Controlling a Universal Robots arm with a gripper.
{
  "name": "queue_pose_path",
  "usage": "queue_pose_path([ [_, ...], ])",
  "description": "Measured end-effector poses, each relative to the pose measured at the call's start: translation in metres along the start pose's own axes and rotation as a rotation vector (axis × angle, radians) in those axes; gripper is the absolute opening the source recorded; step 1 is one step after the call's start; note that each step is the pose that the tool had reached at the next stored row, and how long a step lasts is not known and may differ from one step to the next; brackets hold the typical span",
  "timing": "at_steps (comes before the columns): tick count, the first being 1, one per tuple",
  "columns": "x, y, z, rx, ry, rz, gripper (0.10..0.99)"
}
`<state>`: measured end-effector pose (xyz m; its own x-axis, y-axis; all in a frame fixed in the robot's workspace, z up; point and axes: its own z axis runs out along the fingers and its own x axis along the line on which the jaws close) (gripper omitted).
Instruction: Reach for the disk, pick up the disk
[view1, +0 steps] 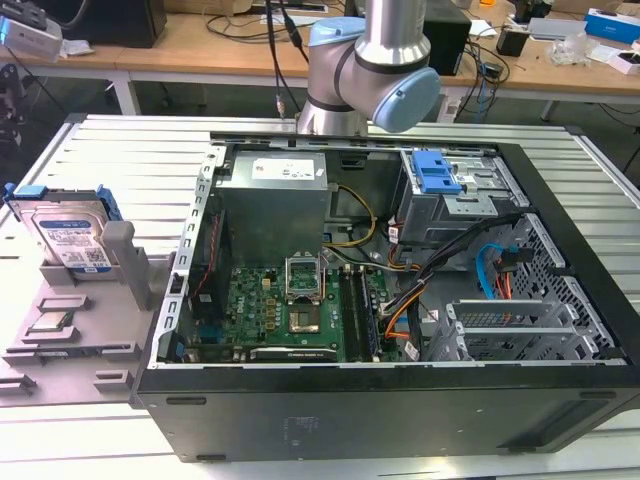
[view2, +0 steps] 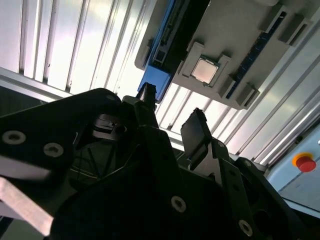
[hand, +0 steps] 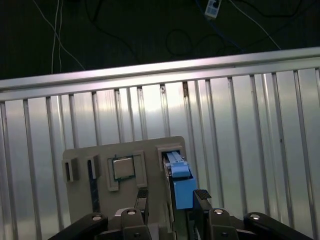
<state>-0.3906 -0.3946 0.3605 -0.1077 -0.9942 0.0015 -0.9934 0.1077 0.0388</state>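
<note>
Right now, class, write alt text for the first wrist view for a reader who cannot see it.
The open hand hovers over the disk, standing on edge in a grey holder beside a processor chip. The holder lies on a ribbed metal table.

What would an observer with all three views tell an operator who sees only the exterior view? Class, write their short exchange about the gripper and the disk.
Operator: I see the disk standing in its grey holder. Where is the gripper?
Observer: In the first wrist view, the gripper is lined up with the disk's blue edge.
Operator: Open or shut?
Observer: In both wrist views its fingers stand apart, holding nothing.
</note>
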Motion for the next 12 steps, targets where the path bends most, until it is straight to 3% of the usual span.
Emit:
queue_pose_path([
  [12, -0.0027, -0.0032, 0.0073, -0.001, 0.0002, 0.0, 0.482],
])
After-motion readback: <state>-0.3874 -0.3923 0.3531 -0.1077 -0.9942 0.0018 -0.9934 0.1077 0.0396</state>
